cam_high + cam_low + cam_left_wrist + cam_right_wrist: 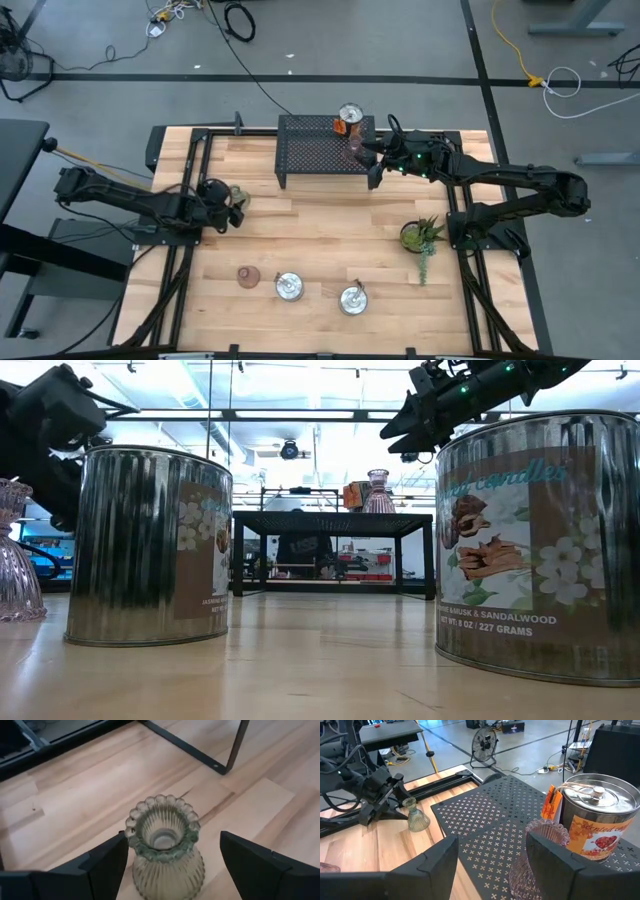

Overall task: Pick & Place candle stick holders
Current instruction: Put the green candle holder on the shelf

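A pale green candle stick holder [165, 855] stands upright on the wooden table at the left, between the open fingers of my left gripper [172, 836]; it also shows in the high view [239, 196]. One pinkish holder [540, 855] stands on the black mesh rack [320, 150] beside an orange-labelled tin [600, 815]. My right gripper [492, 840] is open beside this holder, which sits close to one finger. A second pinkish holder [248, 275] stands alone on the table near the front. My left gripper has one finger [107, 862] right beside the green holder's scalloped rim [131, 827]; whether they touch I cannot tell. The other finger stands clear. My right gripper has one finger [555, 862] in front of the pinkish holder's rim [545, 827]; whether it touches I cannot tell.
Two round silvery tins [290, 287] [352, 299] stand near the front edge. A small potted plant [420, 237] is at the right. The rack's legs [235, 747] rise just beyond the green holder. Bare wood lies in the table's middle.
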You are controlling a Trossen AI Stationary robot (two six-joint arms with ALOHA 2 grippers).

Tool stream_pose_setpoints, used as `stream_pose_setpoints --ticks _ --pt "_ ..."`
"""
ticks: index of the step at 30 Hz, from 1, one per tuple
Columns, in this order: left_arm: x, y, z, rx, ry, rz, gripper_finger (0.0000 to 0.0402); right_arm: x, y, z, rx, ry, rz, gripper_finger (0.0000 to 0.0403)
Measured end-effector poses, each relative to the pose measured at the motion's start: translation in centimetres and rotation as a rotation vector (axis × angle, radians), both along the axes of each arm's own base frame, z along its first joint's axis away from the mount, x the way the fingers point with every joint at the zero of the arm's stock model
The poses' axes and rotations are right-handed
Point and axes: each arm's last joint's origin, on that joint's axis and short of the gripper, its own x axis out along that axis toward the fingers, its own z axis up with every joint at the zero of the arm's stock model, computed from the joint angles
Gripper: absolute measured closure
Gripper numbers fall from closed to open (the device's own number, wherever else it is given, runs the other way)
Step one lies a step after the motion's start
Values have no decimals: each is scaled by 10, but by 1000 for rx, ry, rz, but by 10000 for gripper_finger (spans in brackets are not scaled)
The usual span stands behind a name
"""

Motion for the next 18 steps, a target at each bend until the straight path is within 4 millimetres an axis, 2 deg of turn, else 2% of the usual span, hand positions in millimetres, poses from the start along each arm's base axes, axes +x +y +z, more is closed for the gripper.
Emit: stream_pose_setpoints --ticks 2,5,11,15,16,18 --pt "-1 0 -3 -4 -1 4 101 0 0 0 0 0 0 172" --pt "0 0 -3 -4 0 -1 148 0 0 0 0 0 0 172" --pt "3 -1 -2 26 8 -55 313 0 0 0 1 1 0 172" --pt "4 -1 -1 18 9 -73 325 0 0 0 0 1 0 172" --pt "4 -1 -2 16 7 -72 358 0 0 0 1 1 0 172" --pt "4 -1 -1 14 7 -75 384 0 0 0 1 1 0 172"
